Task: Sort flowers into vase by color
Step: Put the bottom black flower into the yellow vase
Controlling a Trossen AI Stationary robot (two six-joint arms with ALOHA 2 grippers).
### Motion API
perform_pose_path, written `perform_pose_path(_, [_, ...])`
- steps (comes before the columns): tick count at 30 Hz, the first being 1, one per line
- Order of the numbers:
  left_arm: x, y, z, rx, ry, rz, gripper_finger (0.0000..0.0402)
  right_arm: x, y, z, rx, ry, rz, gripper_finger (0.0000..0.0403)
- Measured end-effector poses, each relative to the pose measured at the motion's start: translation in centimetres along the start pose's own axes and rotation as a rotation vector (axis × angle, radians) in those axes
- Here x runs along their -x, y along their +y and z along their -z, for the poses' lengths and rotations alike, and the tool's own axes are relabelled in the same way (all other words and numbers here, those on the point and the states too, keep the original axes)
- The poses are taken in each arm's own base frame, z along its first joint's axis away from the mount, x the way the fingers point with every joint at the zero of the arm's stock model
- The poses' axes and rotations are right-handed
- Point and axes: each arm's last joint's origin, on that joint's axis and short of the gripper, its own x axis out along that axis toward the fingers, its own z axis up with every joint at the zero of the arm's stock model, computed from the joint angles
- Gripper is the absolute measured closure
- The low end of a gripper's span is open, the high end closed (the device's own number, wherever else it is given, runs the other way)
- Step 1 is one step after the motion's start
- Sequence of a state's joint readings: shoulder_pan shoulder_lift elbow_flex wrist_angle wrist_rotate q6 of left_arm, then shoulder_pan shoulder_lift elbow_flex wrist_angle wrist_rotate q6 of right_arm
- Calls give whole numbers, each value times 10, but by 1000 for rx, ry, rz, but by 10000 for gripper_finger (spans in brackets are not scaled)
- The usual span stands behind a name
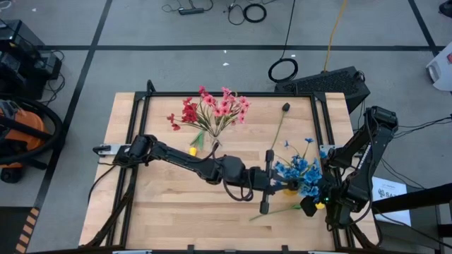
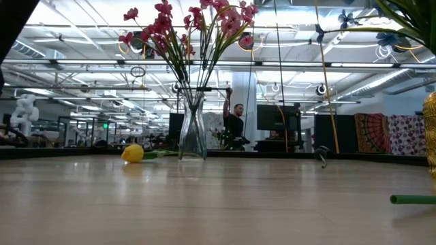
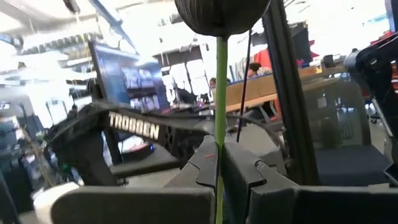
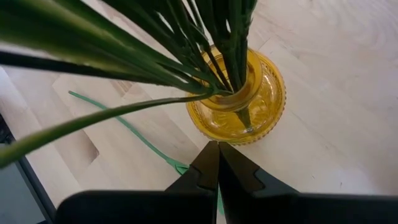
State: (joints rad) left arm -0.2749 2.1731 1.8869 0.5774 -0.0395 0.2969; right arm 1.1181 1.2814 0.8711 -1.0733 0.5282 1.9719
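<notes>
My left gripper (image 1: pixel 272 176) reaches across the table to beside the yellow vase (image 1: pixel 293 187), which holds blue flowers (image 1: pixel 300 169). It is shut on the long-stemmed dark bud flower (image 1: pixel 286 107); the bud (image 3: pixel 217 15) shows large beyond the fingers in the left wrist view. My right gripper (image 4: pixel 217 149) is shut and hovers over the table beside the yellow vase (image 4: pixel 239 99), whose neck is packed with green stems. A clear glass vase (image 2: pixel 193 129) at the far side holds red and pink flowers (image 1: pixel 215 109). A yellow bud (image 1: pixel 192 150) lies on the table beside it. My left gripper pinches the dark bud flower's thin green stem (image 3: pixel 221 124) between its two fingers, well below the bud. The stem runs across the fingers and on past them to the bud. In the high view the bud end points up toward the camera. The stem's lower end is hidden by the gripper.
A loose green stem (image 1: pixel 275 210) lies on the wood near the yellow vase, also seen low at the right in the low view (image 2: pixel 412 199). The black table frame rail (image 1: pixel 212 94) borders the far edge. Bare wood spreads over the near left part (image 1: pixel 162 212).
</notes>
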Motion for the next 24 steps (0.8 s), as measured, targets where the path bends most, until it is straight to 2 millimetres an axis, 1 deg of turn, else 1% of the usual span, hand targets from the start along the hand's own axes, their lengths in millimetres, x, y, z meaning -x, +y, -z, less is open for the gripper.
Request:
perform_pose_path(5, [0,0,0,1,-2,6,391,0,0,0,2,-1,0,403])
perform_pose_path(8, [-1,-2,5,12,-29,-2,391,0,0,0,3,-1,0,403])
perform_pose_path(10, [-3,-5,14,21,-33,-4,391,0,0,0,6,-1,0,403])
perform_pose_path(12, [-4,-7,22,23,-2,-10,391,0,0,0,5,0,-1,403])
perform_pose_path(14, [-4,-8,26,29,-2,-11,391,0,0,0,3,0,-3,403])
perform_pose_path(24, [-4,-7,26,-26,-16,-23,391,0,1,0,-4,4,-11,403])
